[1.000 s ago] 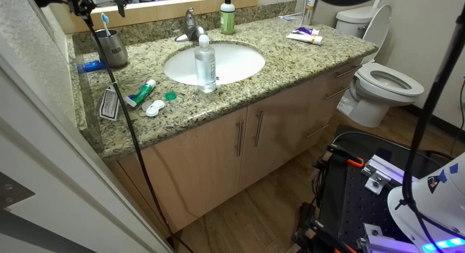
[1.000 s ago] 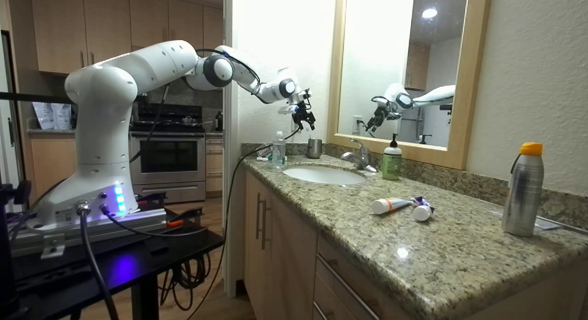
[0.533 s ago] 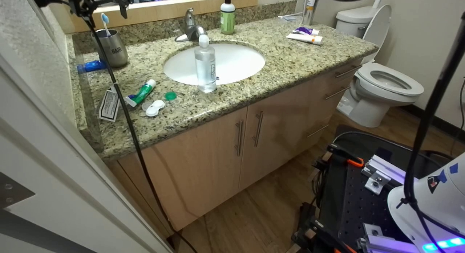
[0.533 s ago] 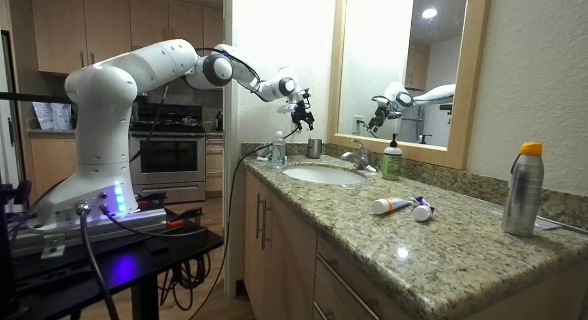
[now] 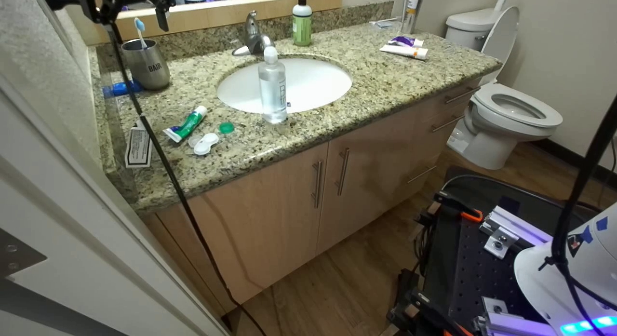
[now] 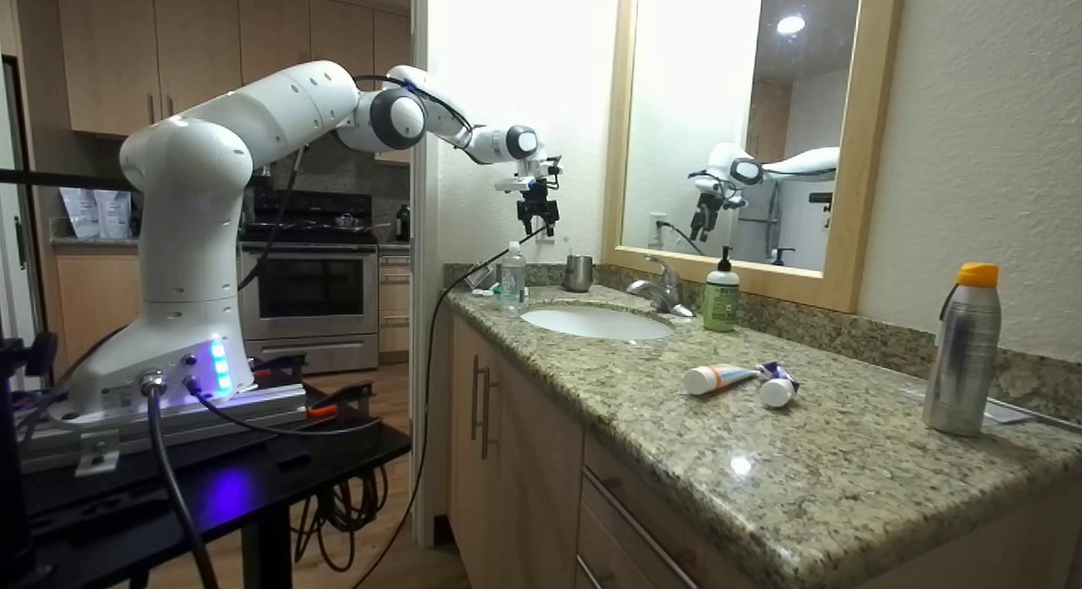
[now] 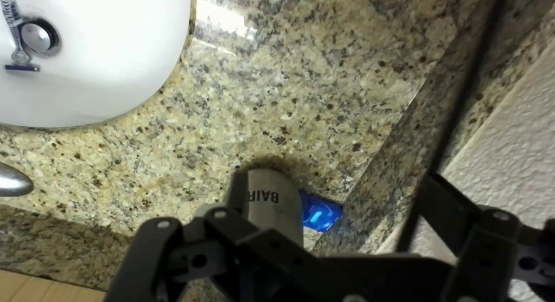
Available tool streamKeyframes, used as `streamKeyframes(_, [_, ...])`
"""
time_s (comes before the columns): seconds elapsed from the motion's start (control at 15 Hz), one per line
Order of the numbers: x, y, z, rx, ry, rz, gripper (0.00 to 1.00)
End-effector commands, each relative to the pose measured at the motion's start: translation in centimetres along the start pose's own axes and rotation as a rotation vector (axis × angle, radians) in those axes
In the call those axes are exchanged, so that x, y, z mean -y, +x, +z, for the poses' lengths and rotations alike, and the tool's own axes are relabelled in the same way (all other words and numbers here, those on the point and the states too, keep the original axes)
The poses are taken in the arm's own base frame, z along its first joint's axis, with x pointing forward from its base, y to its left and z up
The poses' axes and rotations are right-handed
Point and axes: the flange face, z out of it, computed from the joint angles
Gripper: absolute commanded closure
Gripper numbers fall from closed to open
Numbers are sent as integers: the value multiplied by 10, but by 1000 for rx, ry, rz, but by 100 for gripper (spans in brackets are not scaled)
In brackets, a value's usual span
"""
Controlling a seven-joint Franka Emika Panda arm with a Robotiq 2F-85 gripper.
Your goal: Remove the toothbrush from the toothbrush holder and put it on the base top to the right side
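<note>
The toothbrush [image 5: 140,31], white with a blue head, leans upright in the toothbrush holder [image 5: 152,68], a grey metal cup lettered BAIR. In the wrist view my gripper's dark parts cover much of the holder [image 7: 277,206] and I cannot make out the toothbrush there. My gripper [image 6: 539,231] points down with its fingers spread, above and to one side of the holder [image 6: 578,273], touching neither cup nor brush. From the wrist, the gripper [image 7: 340,185] shows wide jaws with nothing held; one finger overlaps the cup's edge. The base top [image 6: 642,420] is speckled granite.
A black cable [image 5: 168,167] with a white tag [image 5: 139,148] runs past the holder and close by the gripper. A blue tube [image 5: 123,87] lies against the holder. Clear bottle [image 5: 273,90], faucet [image 5: 253,37], green bottle [image 5: 302,25], toothpaste tubes [image 5: 404,51] and metal bottle [image 6: 964,352] are around the sink.
My gripper has drawn back from the mirror and the holder and hangs more vertically, its jaws still open. The cable and its tag have shifted with it. Toothbrush and holder have not moved.
</note>
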Motion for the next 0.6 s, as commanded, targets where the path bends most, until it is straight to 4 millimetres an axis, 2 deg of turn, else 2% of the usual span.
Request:
streamKeyframes(0.0, [8,-5,-10,41,79,-37,0])
streamKeyframes(0.27, [9,0,-13,8,67,18,0])
streamKeyframes(0.53, [-3,8,-51,-51,97,42,0])
